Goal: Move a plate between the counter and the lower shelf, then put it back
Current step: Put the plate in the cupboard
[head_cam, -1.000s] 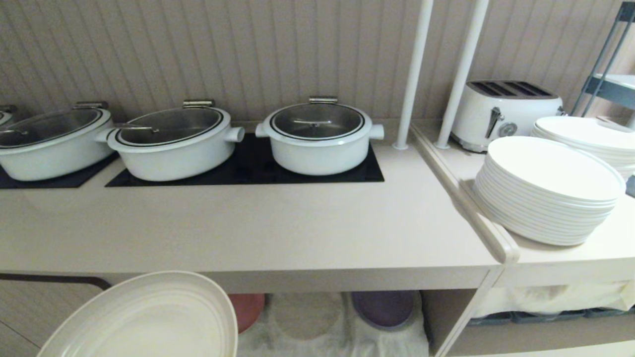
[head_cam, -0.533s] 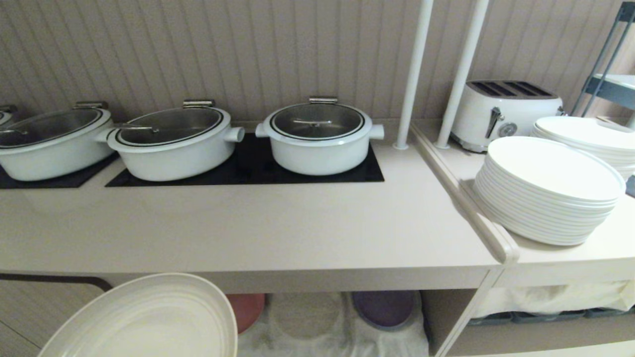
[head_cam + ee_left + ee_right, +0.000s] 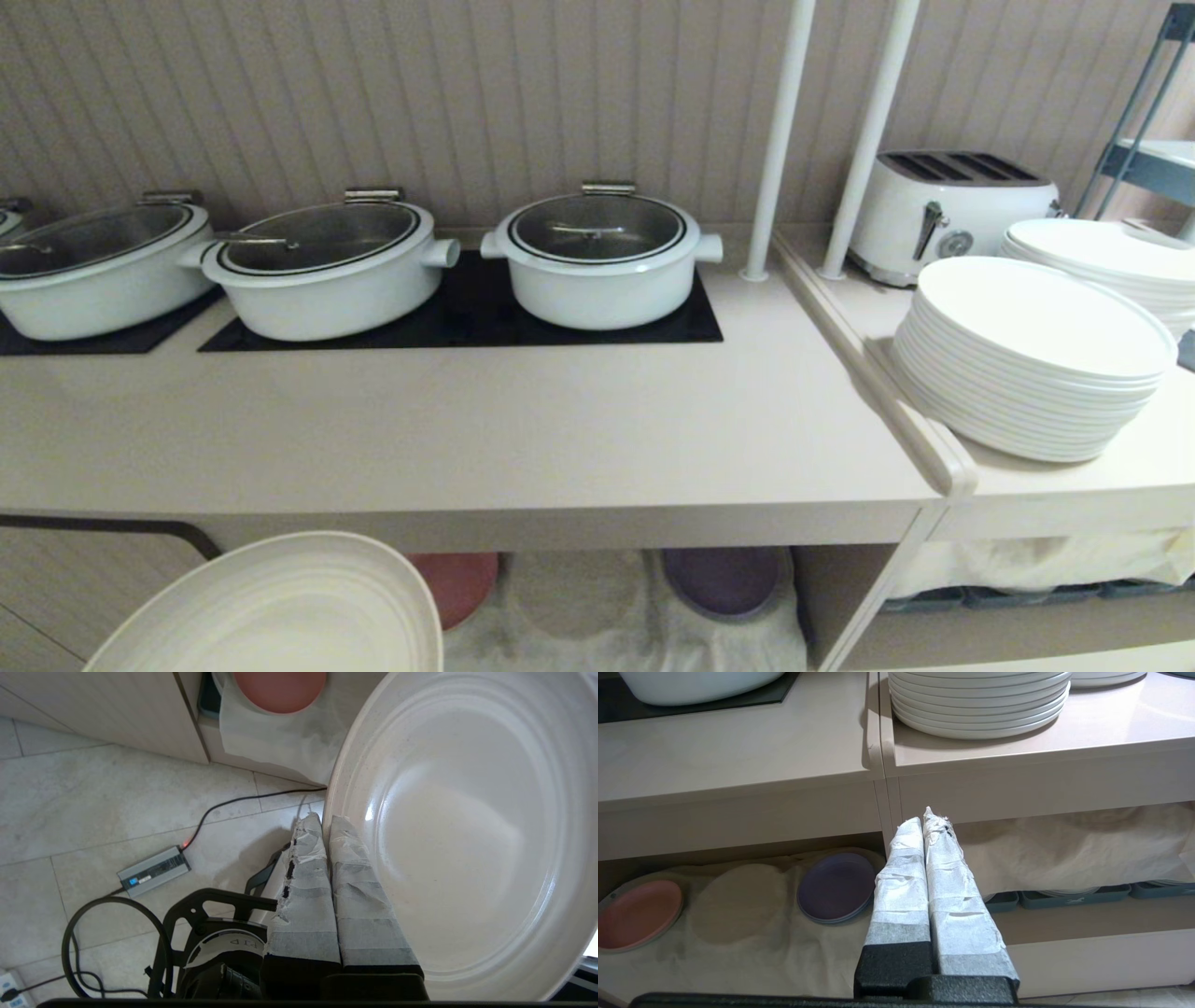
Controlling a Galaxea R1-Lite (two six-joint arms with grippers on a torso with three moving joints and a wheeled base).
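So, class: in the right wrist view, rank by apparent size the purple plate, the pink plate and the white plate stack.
1. White plate stack, nearer and cropped.
2-3. Purple plate and pink plate look alike; the pink is partly cut off.

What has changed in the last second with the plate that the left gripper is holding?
The plate, pinched at its rim by the left gripper, has sunk a little lower in the head view, in front of the counter edge. The grip stayed shut. The pots, the white plate stack, the pink plate and the purple plate did not move. The right gripper stayed shut.
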